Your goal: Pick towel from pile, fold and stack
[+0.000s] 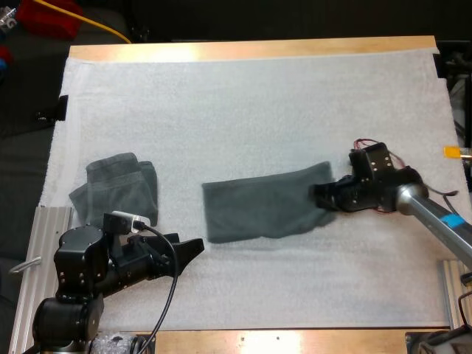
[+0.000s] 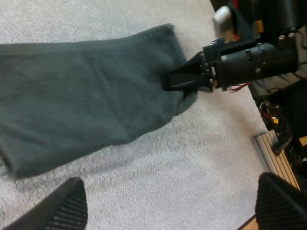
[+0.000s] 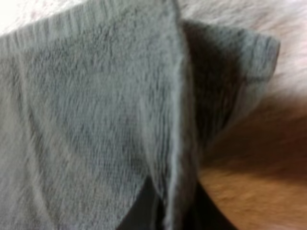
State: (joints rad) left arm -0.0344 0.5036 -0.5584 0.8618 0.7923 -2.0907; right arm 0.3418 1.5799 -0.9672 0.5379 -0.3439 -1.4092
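Pinching towel (image 1: 262, 210); right hand (image 1: 320, 198) closed

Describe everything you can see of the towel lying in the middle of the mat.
The middle towel is dark grey-green terry cloth with a ribbed hem. It is spread mostly flat on the white mat, with its long side running left to right. Its right end is bunched and doubled over where the right gripper clamps it from both sides. It lies apart from the other towel.
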